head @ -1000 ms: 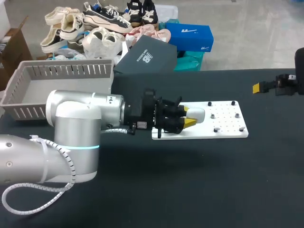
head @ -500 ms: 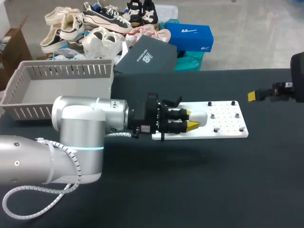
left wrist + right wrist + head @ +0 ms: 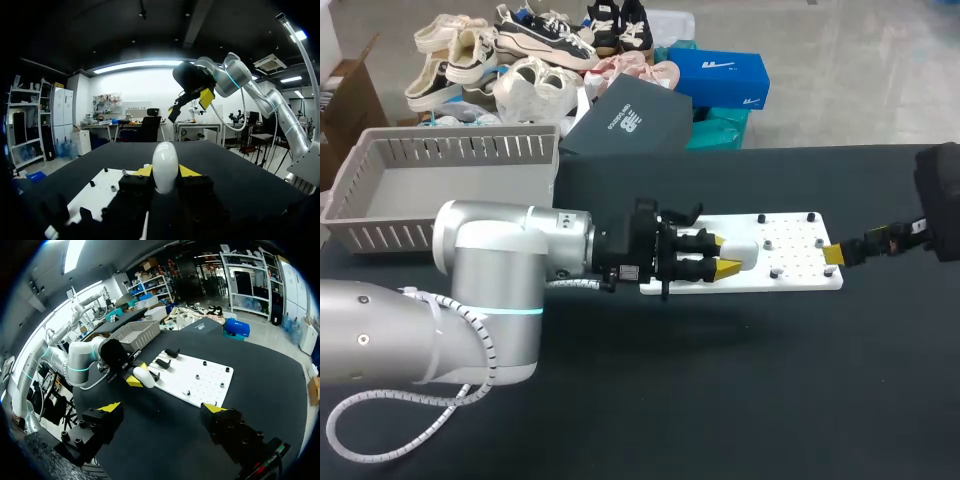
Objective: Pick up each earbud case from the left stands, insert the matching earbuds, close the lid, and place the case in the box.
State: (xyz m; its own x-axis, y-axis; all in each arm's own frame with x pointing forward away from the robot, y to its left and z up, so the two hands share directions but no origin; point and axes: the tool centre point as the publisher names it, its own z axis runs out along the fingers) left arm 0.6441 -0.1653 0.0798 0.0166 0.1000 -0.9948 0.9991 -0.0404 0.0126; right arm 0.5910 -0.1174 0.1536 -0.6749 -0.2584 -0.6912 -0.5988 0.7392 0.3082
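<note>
Left hand (image 3: 722, 257) grips the white earbud case (image 3: 165, 162), whose base is hidden.

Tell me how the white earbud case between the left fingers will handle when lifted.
The earbud case looks smooth and rounded, so it may slip or twist in the left gripper. It seems a small rigid shell, probably light and stiff. Set down loose, it might roll.

The right gripper (image 3: 835, 255) has moved leftward to the white board's (image 3: 800, 255) right edge.
</note>
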